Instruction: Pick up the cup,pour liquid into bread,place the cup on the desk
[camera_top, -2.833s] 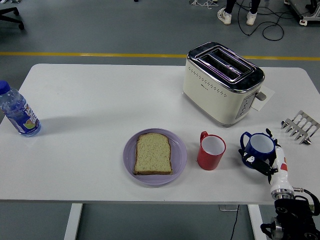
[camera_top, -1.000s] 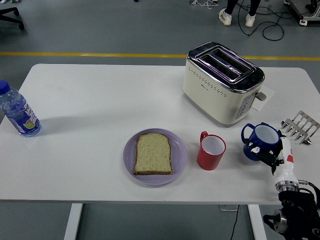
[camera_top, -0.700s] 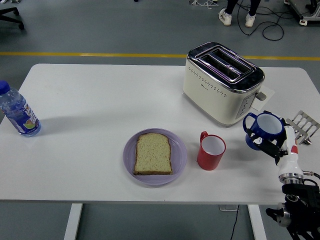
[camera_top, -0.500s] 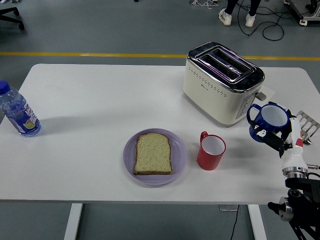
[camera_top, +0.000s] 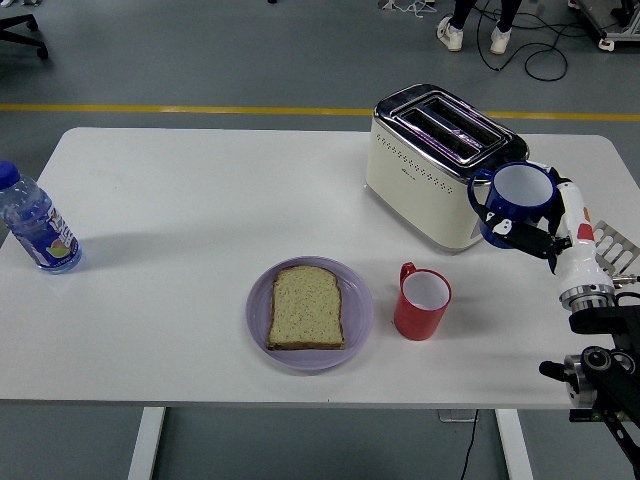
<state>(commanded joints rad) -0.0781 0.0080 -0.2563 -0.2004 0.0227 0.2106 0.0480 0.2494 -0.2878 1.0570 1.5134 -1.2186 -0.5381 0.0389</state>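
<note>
Blue cup (camera_top: 518, 200), upright with its white interior facing up, held above the white table (camera_top: 180, 200) in front of the right end of the cream toaster (camera_top: 445, 165), whose lower right corner it overlaps; the handle points left. The right hand (camera_top: 545, 232) grips the cup from the right and below, its dark fingers (camera_top: 520, 232) wrapped round the lower wall; how many fingers make contact is hard to make out, and whether the cup holds any liquid cannot be told. The white forearm rises steeply from the lower right corner, where black joint hardware is cut off by the picture's edge. The red cup (camera_top: 422, 301) stands on the table below and left of the blue one, just right of the lilac plate (camera_top: 262, 330) carrying one slice of bread (camera_top: 307, 307). A metal toast rack (camera_top: 620, 252) at the right edge is partly hidden behind the forearm. A water bottle (camera_top: 35, 224) stands at the far left, partly cut off. Beyond the table lie grey floor with a yellow line (camera_top: 180, 108), cables, and a person's white shoes (camera_top: 450, 32) at the top.
</note>
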